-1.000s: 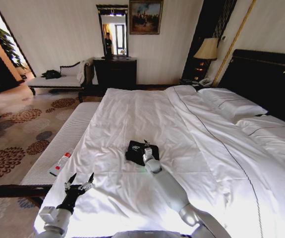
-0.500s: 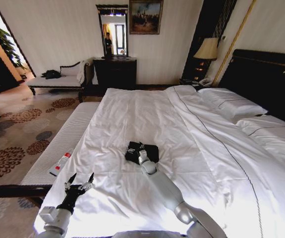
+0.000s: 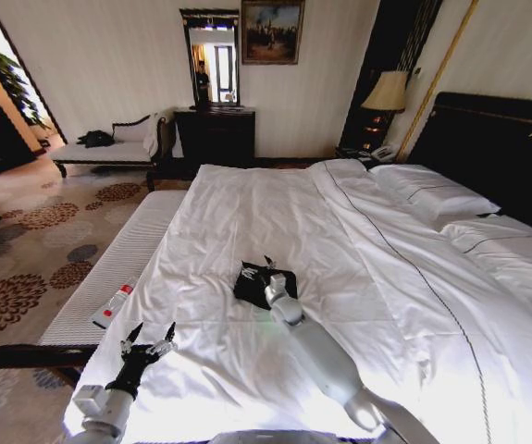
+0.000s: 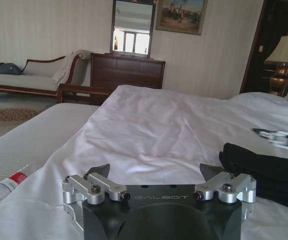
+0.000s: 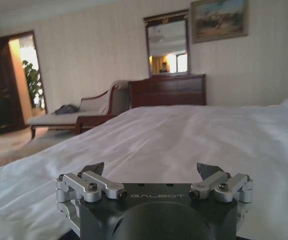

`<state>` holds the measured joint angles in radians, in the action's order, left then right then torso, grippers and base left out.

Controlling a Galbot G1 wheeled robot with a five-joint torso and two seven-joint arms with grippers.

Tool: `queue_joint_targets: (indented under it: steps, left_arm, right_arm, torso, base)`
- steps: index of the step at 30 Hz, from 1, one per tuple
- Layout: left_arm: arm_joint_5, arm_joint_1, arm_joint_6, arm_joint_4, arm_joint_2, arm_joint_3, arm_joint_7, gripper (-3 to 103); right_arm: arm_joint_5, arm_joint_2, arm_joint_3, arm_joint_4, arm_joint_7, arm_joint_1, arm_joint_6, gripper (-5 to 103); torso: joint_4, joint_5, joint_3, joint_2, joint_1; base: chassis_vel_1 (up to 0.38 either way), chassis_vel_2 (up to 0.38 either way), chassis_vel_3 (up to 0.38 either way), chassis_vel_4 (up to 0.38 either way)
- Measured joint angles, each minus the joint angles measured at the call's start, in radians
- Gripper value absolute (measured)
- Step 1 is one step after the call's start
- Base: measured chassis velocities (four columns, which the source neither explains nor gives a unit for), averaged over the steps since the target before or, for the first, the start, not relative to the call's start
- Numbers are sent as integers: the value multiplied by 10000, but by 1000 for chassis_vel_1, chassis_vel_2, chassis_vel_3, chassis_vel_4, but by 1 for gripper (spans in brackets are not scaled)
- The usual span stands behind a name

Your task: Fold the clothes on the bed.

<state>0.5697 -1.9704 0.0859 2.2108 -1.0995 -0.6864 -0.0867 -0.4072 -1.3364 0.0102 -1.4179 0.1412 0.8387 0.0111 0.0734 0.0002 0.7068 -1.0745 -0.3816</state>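
- The black T-shirt [image 3: 264, 282] lies as a small, compact bundle a little left of centre in the head view, on the white sheet of the bed [image 3: 358, 277], well short of the pillows at the right.
- The right gripper [image 3: 267, 272] is over the bundle's far half. Half a second ago it reached further in, towards the shirt's far left corner; now it has drawn back a little and shifted right, to about where it stood a second ago.
- The shirt's outline is practically the same across the three head-view pictures, so this in-and-out looks like a pat or a release and not a new fold.
- In the right wrist view the fingers [image 5: 96, 177] stand wide apart with nothing between them; ahead lies bare sheet, and a sliver of dark cloth shows at the lower edge.
- The left gripper [image 3: 148, 346] hovers at the lower left, above the near edge of the bed, unmoved over the last second. Its jaws are spread and empty in the left wrist view, where the shirt [image 4: 264, 170] sits at the right.
- Judgement: with the shirt this compact and both grippers free, the folding looks finished or nearly so.
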Motion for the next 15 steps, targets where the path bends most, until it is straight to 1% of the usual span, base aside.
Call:
queue_joint_targets:
  steps: [1,3,4,8,9,10,13,14,15]
  left_arm:
    - [0,1,0,0,0,-1,0,100]
    - [0,0,1,0,0,0,-1,100]
    - [0,0,1,0,0,0,-1,100]
    - [0,0,0,0,0,0,0,100]
    - [0,0,0,0,0,0,0,100]
    - [0,1,0,0,0,1,0,100]
    - [0,0,0,0,0,0,0,100]
    - [0,0,0,0,0,0,0,100]
    - [0,0,0,0,0,0,0,100]
  right_arm:
    - [-45,91,116,-99,-40,115,37,100]
    - [-124,384,825,-565,-168,675,96,100]
    - [-124,384,825,-565,-168,675,96,100]
    - [-82,690,2247,-1346,-309,1790,-37,100]
    - [-82,690,2247,-1346,-309,1790,-37,100]
    - [-59,726,2496,-1507,-361,2003,-37,100]
    - [252,885,3398,-2110,-640,2825,157,100]
    - [252,885,3398,-2110,-640,2825,157,100]
    - [481,966,3669,-2312,-761,3134,289,100]
  torso:
    - [-1,1,0,0,0]
    - [-1,0,0,0,0]
    - [-1,0,0,0,0]
    - [2,0,-1,0,1]
    - [2,0,-1,0,1]
    - [2,1,0,0,0]
    - [0,0,-1,0,0]
    - [0,0,-1,0,0]
    - [-1,-1,-1,0,0]
  base:
    - [0,0,0,0]
    - [0,0,0,0]
    - [0,0,0,0]
    - [0,0,0,0]
    - [0,0,0,0]
    - [0,0,0,0]
    - [0,0,0,0]
    - [0,0,0,0]
    - [0,0,0,0]
